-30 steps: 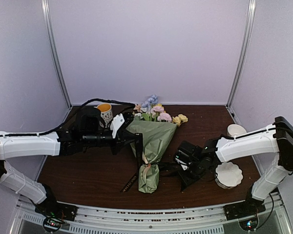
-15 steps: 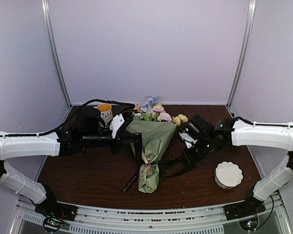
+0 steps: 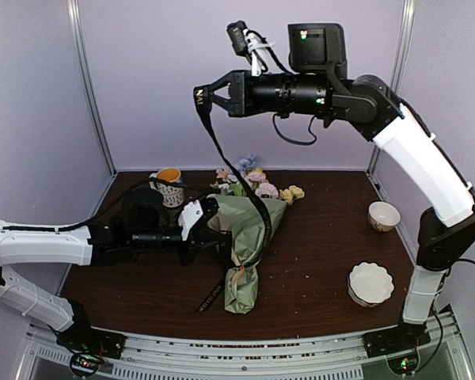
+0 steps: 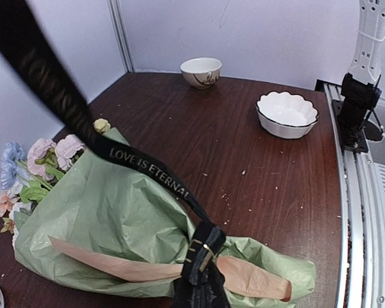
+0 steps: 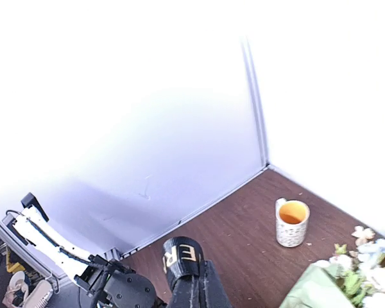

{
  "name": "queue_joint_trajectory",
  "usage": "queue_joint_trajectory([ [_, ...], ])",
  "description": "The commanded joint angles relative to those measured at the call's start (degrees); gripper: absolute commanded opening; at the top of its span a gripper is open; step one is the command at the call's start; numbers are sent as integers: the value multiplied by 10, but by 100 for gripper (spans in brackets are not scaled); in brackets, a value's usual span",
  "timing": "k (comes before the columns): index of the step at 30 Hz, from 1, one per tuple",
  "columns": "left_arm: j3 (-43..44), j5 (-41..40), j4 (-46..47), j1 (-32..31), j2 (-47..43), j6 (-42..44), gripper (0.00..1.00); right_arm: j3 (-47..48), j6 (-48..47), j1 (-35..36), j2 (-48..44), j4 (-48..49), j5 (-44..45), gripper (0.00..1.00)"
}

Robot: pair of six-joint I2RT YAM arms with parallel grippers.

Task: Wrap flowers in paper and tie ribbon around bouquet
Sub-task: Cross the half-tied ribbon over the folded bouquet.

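The left gripper [image 4: 199, 276] is seen clenched on the ribbon [image 4: 147, 169] at the narrow end of the bouquet [image 3: 249, 233], which is laid on the table [image 3: 324, 237] just beside those fingers. From there the ribbon is stretched upward to the right gripper [image 3: 200, 96], whose fingers are clamped on it high above the flowers [image 3: 257, 186].

Right tool [image 3: 200, 97] high, left [image 4: 202, 260] seemingly shut.
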Motion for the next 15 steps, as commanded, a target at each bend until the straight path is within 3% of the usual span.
queue_joint_trajectory([
  [1, -17, -4, 42, -16, -22, 14, 0, -21, 51, 7, 53, 43, -7, 0],
  [11, -37, 6, 66, -33, -27, 10, 0, -26, 71, 14, 144, -24, -21, 0],
  [13, -35, 3, 66, -33, -29, 9, 0, -26, 59, 13, 153, -49, -26, 14],
  [15, -36, 0, 69, -33, -31, 9, 0, -28, 42, 12, 153, -71, -28, 42],
])
